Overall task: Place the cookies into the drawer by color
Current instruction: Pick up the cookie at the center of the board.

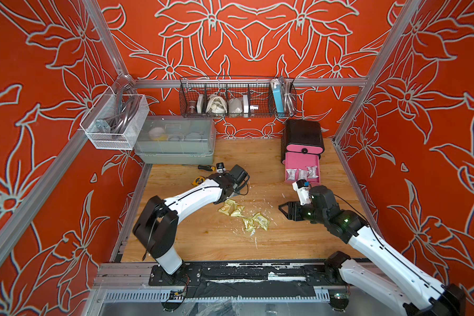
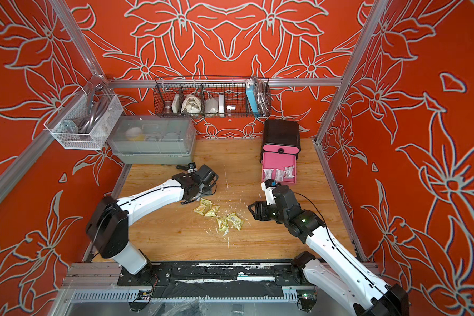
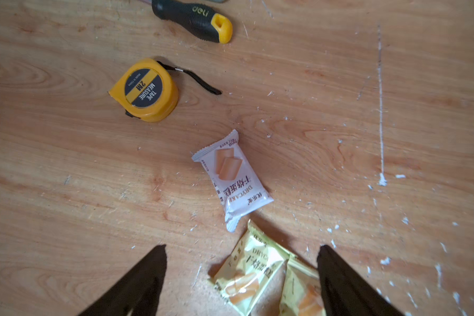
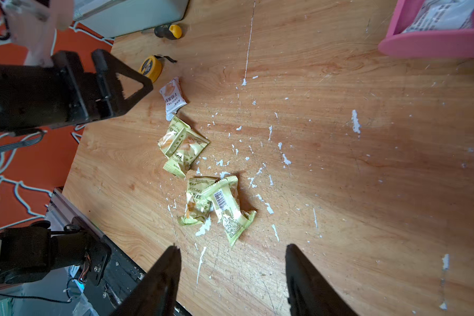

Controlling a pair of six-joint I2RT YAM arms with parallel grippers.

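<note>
Left gripper [image 3: 242,247]: jaws spread wide, nothing pinched; its tips frame the lower edge of the left wrist view, and two overlapping yellow packets [image 3: 252,273] lie flat on the table [image 3: 66,191] between them, ungripped. The white packet [image 3: 231,177] sits at frame centre, just ahead of the tips; its long axis runs steeply from upper left to lower right, so it is nearly in line with the gripper's reach and presents its short side across the jaw gap; its lower crimped end is just beside the top corner of the nearest yellow packet, contact not resolvable. Tape measure [image 3: 145,90] and screwdriver [image 3: 195,19] lie beyond at upper left, apart from it. Right gripper [image 4: 231,247]: likewise parted and empty; in its wrist view a second yellow pair [image 4: 216,203] lies just ahead at centre frame, and the white packet is well off at upper left beside the left gripper. In a top view the chest [image 1: 303,131] stands right of centre at the back; the drawer [image 1: 301,159] under the shut top one is pulled out, with white packets [image 1: 303,173] in a row inside; the loose white packet is hidden under the left arm there. Judgement: the white one belongs with those; the left arm is nearer it, the right arm nearer the drawer; a grasp needs a short advance and little wrist turn; the risk is dragging the adjoining yellow packet along.
</note>
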